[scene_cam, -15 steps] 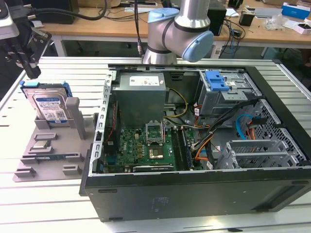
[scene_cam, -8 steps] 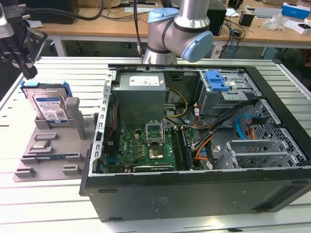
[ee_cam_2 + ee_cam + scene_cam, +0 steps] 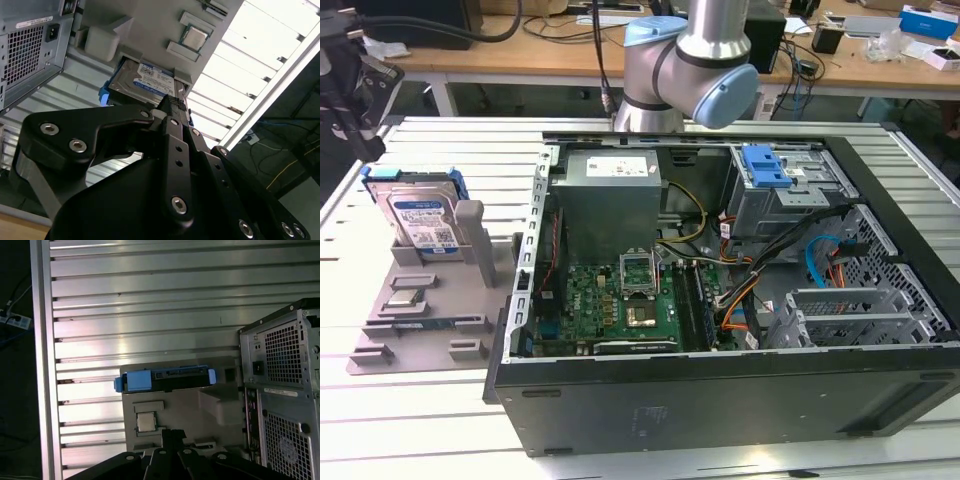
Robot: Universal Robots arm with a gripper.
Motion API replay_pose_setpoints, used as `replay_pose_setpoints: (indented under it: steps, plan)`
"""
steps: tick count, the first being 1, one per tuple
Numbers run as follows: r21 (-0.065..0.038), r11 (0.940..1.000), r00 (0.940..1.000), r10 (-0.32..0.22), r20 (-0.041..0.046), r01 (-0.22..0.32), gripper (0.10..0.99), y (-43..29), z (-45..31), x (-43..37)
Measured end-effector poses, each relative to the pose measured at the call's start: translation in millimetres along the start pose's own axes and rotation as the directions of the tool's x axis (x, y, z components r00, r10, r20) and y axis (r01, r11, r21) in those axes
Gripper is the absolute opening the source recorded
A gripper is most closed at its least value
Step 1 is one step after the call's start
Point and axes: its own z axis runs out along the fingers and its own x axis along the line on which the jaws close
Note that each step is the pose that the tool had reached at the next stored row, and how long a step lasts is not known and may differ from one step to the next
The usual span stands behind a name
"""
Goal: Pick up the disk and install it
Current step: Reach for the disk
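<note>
The disk [image 3: 420, 215] is a silver drive with a blue-and-white label and blue side rails. It stands tilted in a slot of the grey fixture [image 3: 420, 330] at the exterior view's left. My black gripper [image 3: 360, 140] hangs above and beyond it, apart from it. In the second wrist view the gripper [image 3: 172, 102] is shut with nothing in it, its tips short of the disk [image 3: 150, 80]. In the first wrist view the disk [image 3: 165, 380] shows edge-on beyond the gripper [image 3: 173, 432].
An open computer case [image 3: 720, 400] lies beside the fixture, with a blue latch [image 3: 765, 165] on its drive cage. A processor chip [image 3: 408, 297] rests on the fixture. The ribbed aluminium table [image 3: 440, 150] runs all round. A desk with cables stands behind.
</note>
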Motion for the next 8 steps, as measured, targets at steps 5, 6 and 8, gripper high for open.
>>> replay_pose_setpoints:
  steps: [5, 6, 8]
  plan:
    - [0.0, 1.0, 1.0, 0.0, 0.0, 0.0, 0.102, -0.7, -0.2, 9.3]
    - [0.0, 1.0, 1.0, 0.0, 0.0, 0.0, 0.102, -0.8, -0.3, 10.3]
    - [0.0, 1.0, 1.0, 0.0, 0.0, 0.0, 0.102, -1.0, -0.3, 14.0]
